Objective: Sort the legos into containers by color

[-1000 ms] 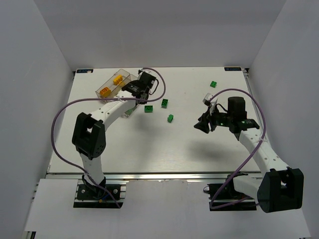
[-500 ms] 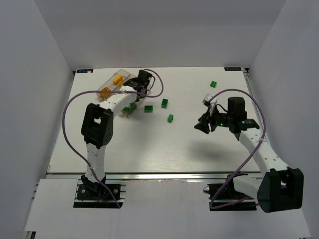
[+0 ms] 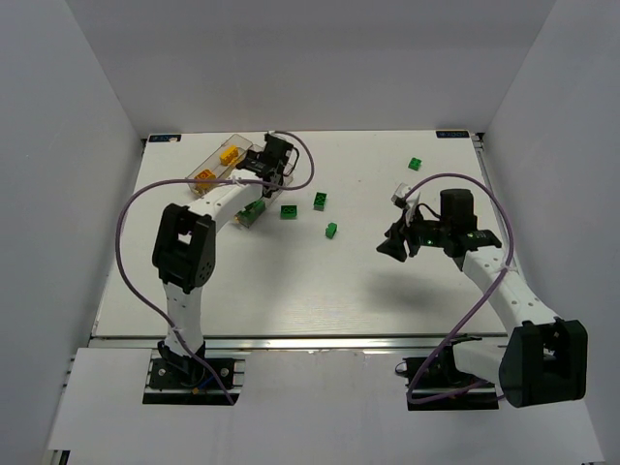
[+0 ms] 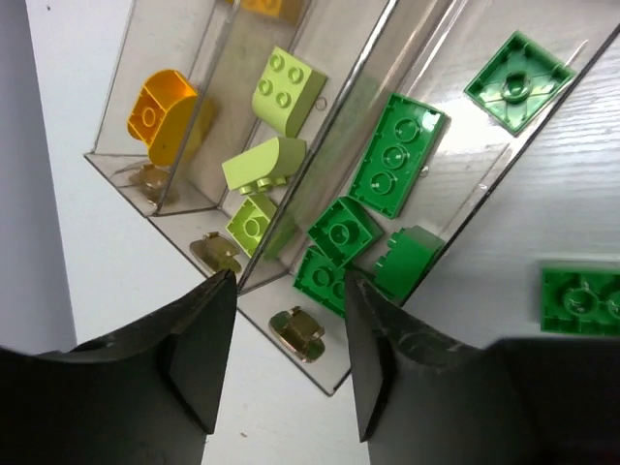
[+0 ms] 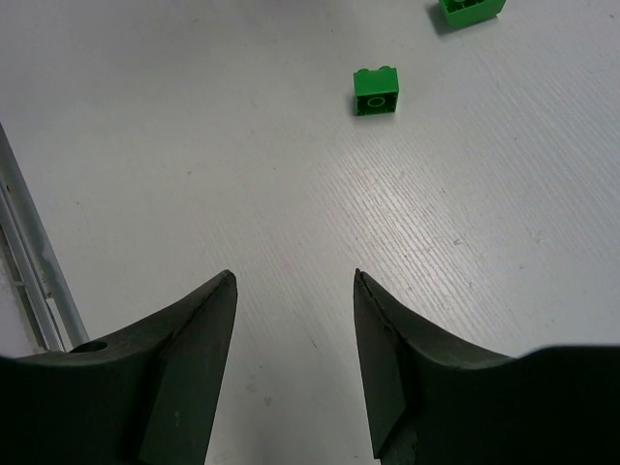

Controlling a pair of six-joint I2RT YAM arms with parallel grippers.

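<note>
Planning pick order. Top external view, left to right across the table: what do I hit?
Tray → green brick beside it → frontmost loose green brick → rearmost green brick, near the far edge.

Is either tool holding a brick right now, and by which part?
Nothing is held. The left tool hangs open over the tray, the right tool open over the table.

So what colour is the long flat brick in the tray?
The long brick is green; left wrist view.
</note>
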